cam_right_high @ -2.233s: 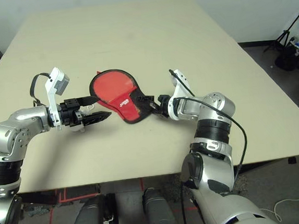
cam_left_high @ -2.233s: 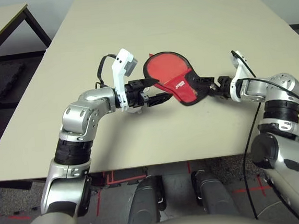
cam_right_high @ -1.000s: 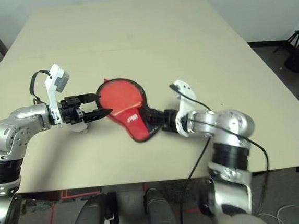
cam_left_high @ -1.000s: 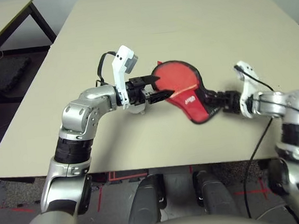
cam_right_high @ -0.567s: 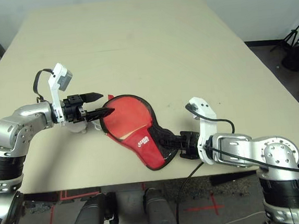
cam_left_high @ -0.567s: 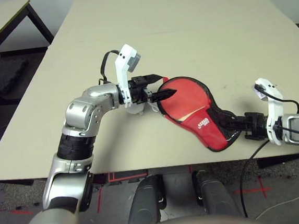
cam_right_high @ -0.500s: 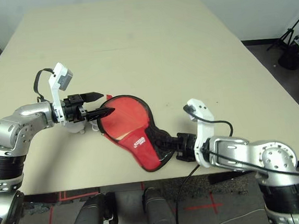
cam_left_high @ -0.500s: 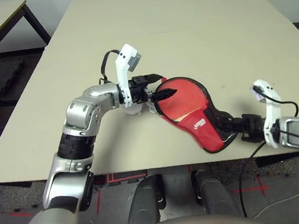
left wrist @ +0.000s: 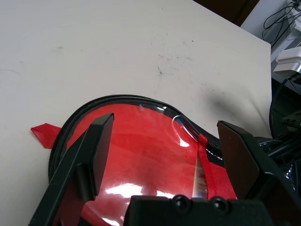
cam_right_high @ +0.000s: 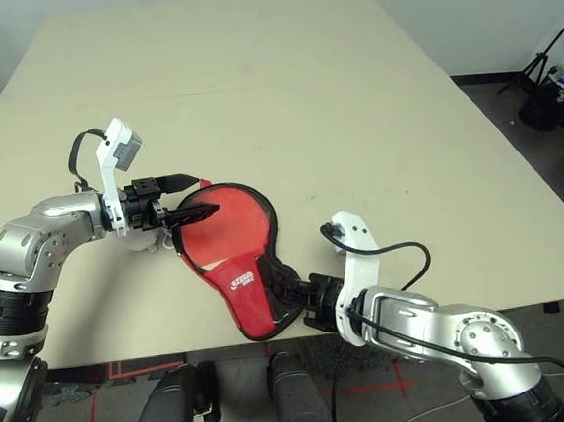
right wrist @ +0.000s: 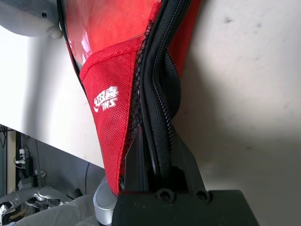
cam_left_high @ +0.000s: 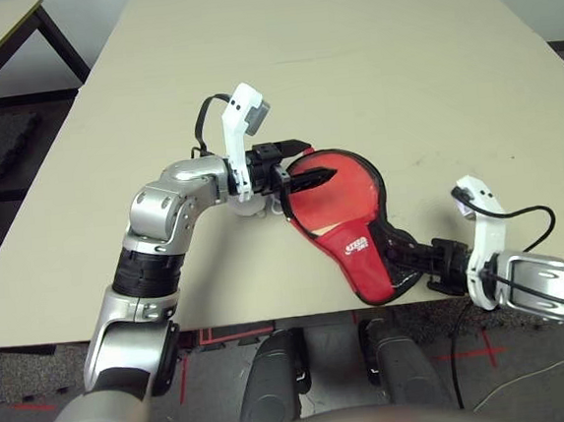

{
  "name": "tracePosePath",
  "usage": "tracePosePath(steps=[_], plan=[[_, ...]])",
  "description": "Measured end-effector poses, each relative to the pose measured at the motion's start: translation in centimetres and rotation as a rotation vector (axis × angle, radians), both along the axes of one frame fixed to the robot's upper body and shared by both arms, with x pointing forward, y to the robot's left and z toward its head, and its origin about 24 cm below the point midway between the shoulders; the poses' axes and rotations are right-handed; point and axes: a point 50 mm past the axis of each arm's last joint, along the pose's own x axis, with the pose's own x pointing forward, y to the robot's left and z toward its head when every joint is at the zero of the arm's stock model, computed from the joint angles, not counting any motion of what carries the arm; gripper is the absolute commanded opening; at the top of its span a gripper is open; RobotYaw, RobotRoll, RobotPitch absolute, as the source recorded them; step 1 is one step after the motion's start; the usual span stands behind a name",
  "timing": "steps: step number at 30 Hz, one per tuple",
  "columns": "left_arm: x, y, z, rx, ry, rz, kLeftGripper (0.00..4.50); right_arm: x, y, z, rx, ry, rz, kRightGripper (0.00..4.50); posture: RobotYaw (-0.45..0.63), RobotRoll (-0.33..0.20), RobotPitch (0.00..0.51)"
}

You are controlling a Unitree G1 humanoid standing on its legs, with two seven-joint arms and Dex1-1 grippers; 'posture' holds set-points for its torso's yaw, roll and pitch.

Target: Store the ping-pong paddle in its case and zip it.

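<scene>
Item: one slightly oversized paddle-shaped fabric cover, red with black edging, the case (cam_left_high: 368, 261), lying on the pale, smooth-topped table (cam_left_high: 252, 95), round end at the left gripper (cam_left_high: 321, 158) and narrow end at the right gripper (cam_left_high: 392, 252). Contents: one table-tennis bat with a round red rubber face, the ping-pong paddle (left wrist: 131, 141), seen through the clear window just beneath the left gripper, inside the case. Right gripper: closed, pinching the black edging by the narrow end — presumably to steady the cover while its edge is worked. Left gripper: spread wide, nothing held, one finger over the round face and the other near its rim; likely placed there to check the round end or be ready to grip it. Appearance: glossy highlights on the window, a pale wooden strip at the lower part of the face, a white logo (right wrist: 106, 98) on the red pocket, a small red tab (left wrist: 45, 135) at the round rim. Black zip (right wrist: 162, 89): bulging and folded ahead of the right gripper — closure there cannot be confirmed.
</scene>
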Motion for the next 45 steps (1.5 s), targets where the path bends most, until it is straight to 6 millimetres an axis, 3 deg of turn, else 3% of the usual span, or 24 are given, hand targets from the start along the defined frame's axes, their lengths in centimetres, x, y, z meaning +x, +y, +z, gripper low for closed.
tracePosePath(steps=[7,16,21,24,27,29,34,45], plan=[[0.0,0.1,0.0,0.004,-0.001,0.001,4.50,0.0,-0.1,0.1,-0.011,-0.004,0.022,0.01,-0.04,0.000,0.174],[0.0,0.1,-0.1,0.009,-0.001,-0.002,4.50,-1.2,-2.7,0.6,-0.157,0.034,0.221,2.84,-0.06,0.000,0.165],[0.1,0.1,0.0,0.008,-0.006,-0.003,4.50,-1.1,-4.9,2.2,-0.223,0.055,0.317,4.38,-0.06,0.000,0.162],[0.2,0.2,0.0,0.007,-0.007,-0.002,4.50,0.8,-5.4,4.7,-0.246,-0.035,0.334,4.44,-0.07,0.000,0.158],[0.5,0.1,0.2,0.006,-0.013,-0.009,4.50,3.7,-3.3,9.4,-0.245,-0.329,0.387,4.44,-0.07,0.000,0.154],[0.7,0.1,0.4,0.009,-0.024,-0.017,4.50,4.4,-1.6,10.2,-0.283,-0.442,0.491,4.44,-0.07,0.000,0.152],[1.5,1.7,0.9,0.069,-0.044,0.019,4.50,5.2,0.0,6.7,-0.406,-0.408,0.675,4.44,-0.05,0.000,0.154],[2.4,5.7,2.5,0.202,-0.087,0.107,4.50,8.3,2.5,4.6,-0.484,-0.477,0.799,4.44,-0.01,0.000,0.164]])
